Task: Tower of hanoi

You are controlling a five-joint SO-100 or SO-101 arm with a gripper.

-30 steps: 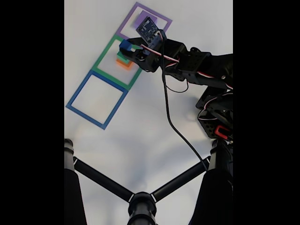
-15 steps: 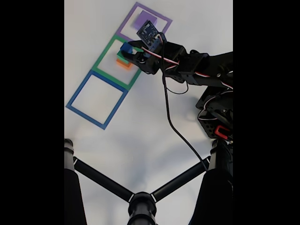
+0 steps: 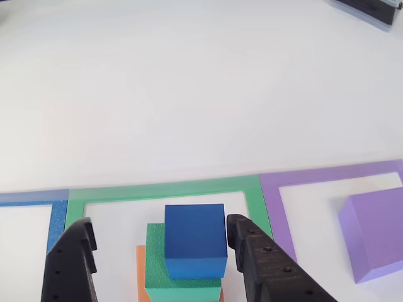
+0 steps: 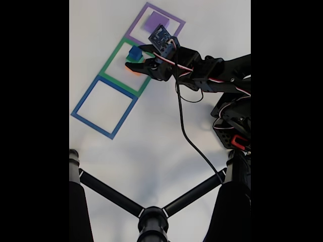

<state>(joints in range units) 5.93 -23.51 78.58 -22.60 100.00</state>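
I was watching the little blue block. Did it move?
Yes. The blue block slipped out of the hand and sits farther inside the green frame, atop the stack.

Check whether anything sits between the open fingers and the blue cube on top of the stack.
Nothing visible blocks it. In the other view the blue cube sits on the green block inside the green frame, and the gripper stands open with one finger on each side of the cube, only bare gaps between them.
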